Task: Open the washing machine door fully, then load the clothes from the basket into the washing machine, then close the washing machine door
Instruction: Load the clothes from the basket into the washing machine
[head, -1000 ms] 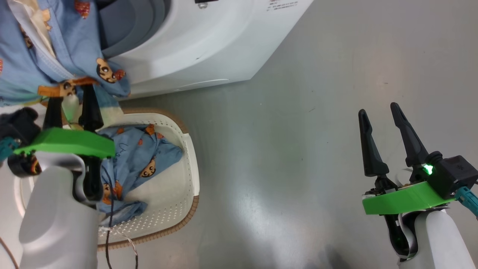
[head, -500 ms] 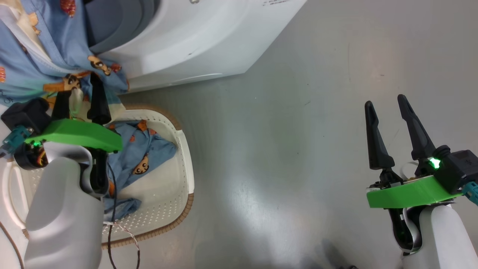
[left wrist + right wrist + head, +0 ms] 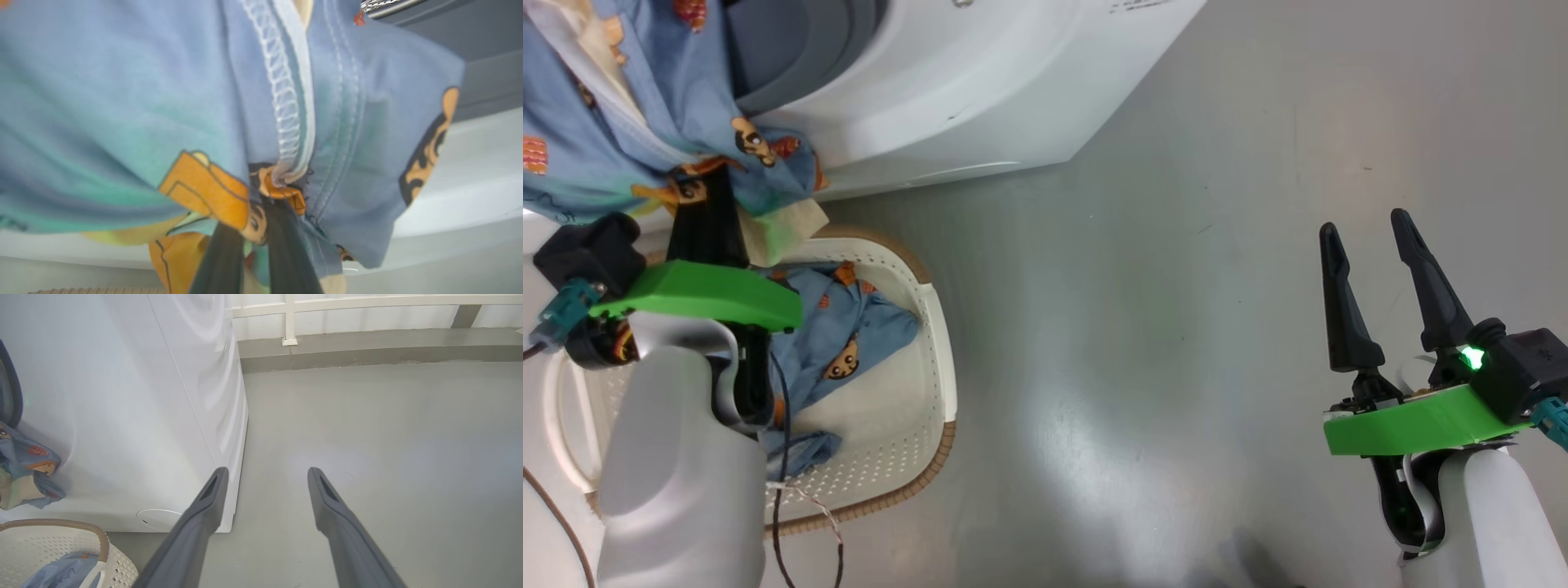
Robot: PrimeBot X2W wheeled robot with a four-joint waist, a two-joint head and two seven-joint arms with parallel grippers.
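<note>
The washing machine is standing at the far left on the grey floor, with its grey mouth showing. Just in front of it the basket is sitting on the floor, with a blue garment lying inside. The clothes are draping across the machine's mouth and hanging down toward the basket's far rim. The left gripper is pinching their lower edge, fingers pressed together on the fabric. Well off to the right, the right gripper is hovering over the floor with its fingers spread apart.
</note>
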